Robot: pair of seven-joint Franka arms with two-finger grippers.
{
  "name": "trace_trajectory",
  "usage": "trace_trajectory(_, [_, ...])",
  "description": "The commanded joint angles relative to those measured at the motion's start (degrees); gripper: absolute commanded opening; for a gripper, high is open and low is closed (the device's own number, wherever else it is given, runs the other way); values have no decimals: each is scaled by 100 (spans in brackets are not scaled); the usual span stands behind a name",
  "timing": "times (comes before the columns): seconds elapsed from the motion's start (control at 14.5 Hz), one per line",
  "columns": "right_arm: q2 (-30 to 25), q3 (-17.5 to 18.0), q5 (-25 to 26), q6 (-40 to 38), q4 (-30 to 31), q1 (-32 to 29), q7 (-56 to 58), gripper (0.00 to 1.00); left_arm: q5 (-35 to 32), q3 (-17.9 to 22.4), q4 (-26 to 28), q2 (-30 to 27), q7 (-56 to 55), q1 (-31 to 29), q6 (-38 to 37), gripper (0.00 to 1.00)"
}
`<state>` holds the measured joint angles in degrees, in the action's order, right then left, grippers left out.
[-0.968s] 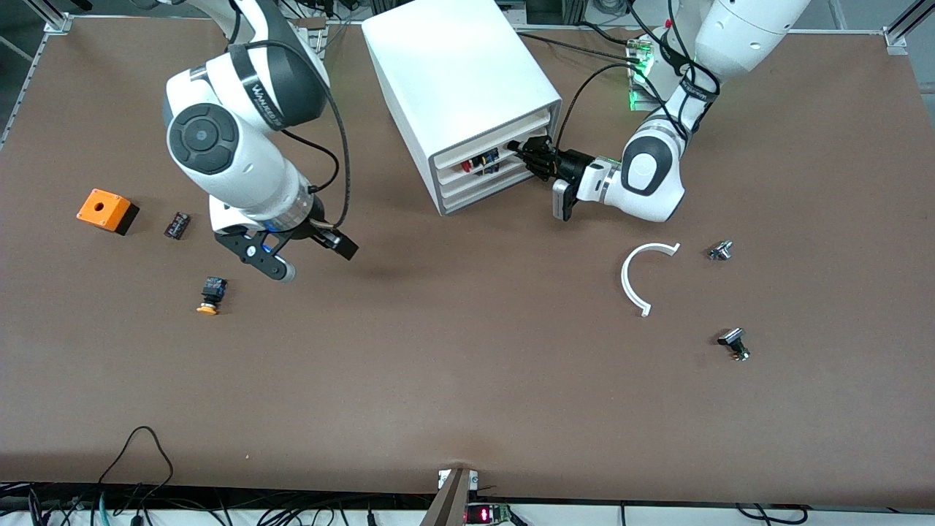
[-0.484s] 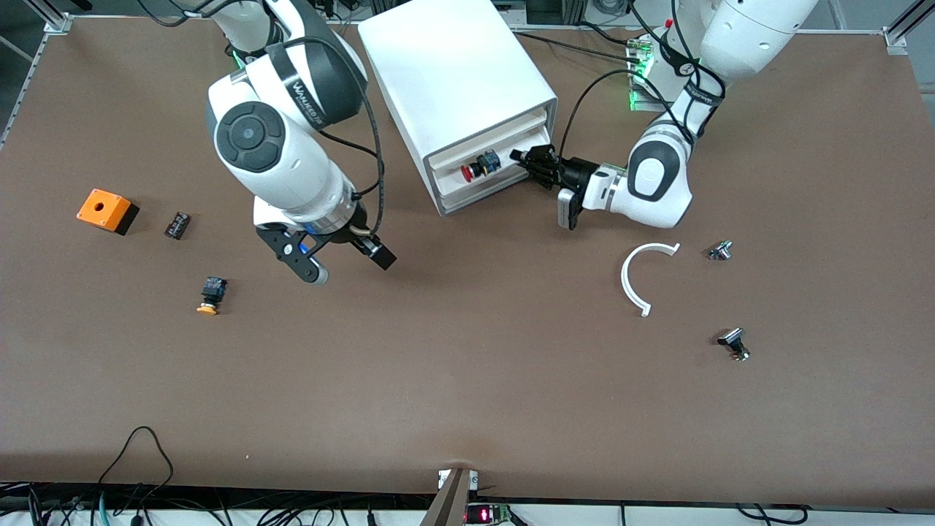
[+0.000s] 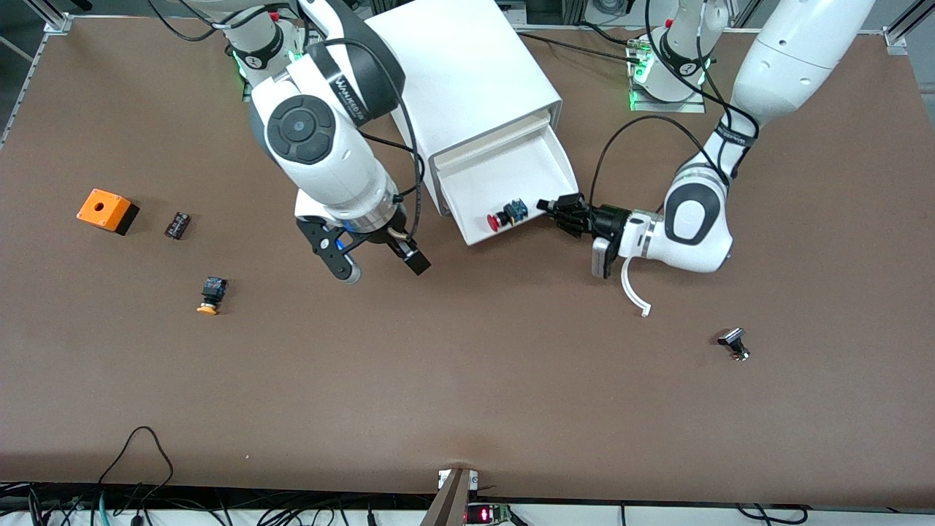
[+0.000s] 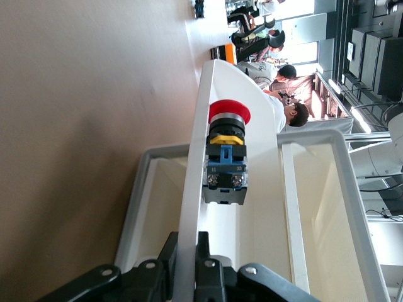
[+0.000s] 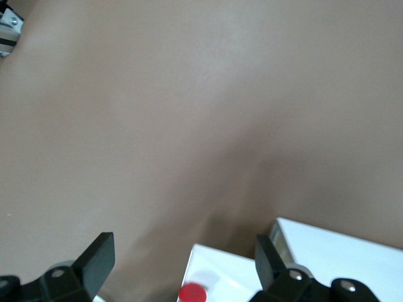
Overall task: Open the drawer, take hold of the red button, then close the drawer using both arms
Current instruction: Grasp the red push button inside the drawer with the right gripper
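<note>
The right hand [image 3: 380, 263] is held over bare worktop [image 3: 467, 380] just beside the open drawer [image 3: 511, 179], toward the right arm's end, with its fingers spread wide and nothing in them. The button [image 3: 507, 215], red cap toward the right arm's end, lies on its side in the drawer, close against the front slat. The left hand [image 3: 549, 207] is clamped shut on that front slat, as the left wrist view confirms, at the corner toward the left arm's end.

Risks are judged as follows. A descent by the right hand could strike the drawer's side wall or front slat, since the button lies so near them. The button could roll if only nudged. A shift in the left hand's pull could drag the cabinet [image 3: 467, 80]; whether it is anchored cannot be told.

Against the earliest frame, the drawer has been drawn well out, the button carried forward with it, and the right hand brought much closer to the drawer.
</note>
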<state>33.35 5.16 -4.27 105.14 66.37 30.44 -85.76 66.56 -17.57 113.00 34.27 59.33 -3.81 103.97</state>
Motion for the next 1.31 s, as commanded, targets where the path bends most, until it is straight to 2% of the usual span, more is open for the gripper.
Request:
trace_trajectory(0.0, [347, -33, -74, 181, -484, 277, -676, 99, -326, 43, -672, 369, -352, -59, -17, 0])
trace_trajectory(0.14, [453, -33, -83, 445, -484, 444, -1037, 99, -573, 61, -971, 528, -387, -120, -70, 0])
trace_trajectory(0.35, [567, -24, -327, 805, -493, 620, -1258, 99, -591, 79, -1016, 546, -440, -199, -132, 0])
trace_trajectory(0.41, [620, -15, -407, 946, -484, 664, -1293, 99, -600, 79, -1016, 546, -501, -217, -132, 45])
trace_trajectory(0.48, [690, -15, -408, 1078, -493, 734, -1407, 99, -600, 79, -1016, 546, -528, -226, -175, 96])
trace_trajectory(0.55, [760, -15, -408, 1227, -493, 831, -1504, 99, -600, 79, -1025, 528, -563, -235, -315, 100])
trace_trajectory(0.76, [997, -15, -408, 1535, -493, 1051, -1671, 99, -801, 166, -1025, 292, -764, -296, -447, 100])
trace_trajectory(1.04, [1270, -24, -399, 1992, -493, 1227, -1891, 99, -2021, 166, -1060, -551, -2291, -296, -466, 100])
trace_trajectory(1.24, [1437, -24, -390, 2186, -484, 1350, -1953, 99, -3258, 166, -1585, -816, -3425, -296, -579, 100])
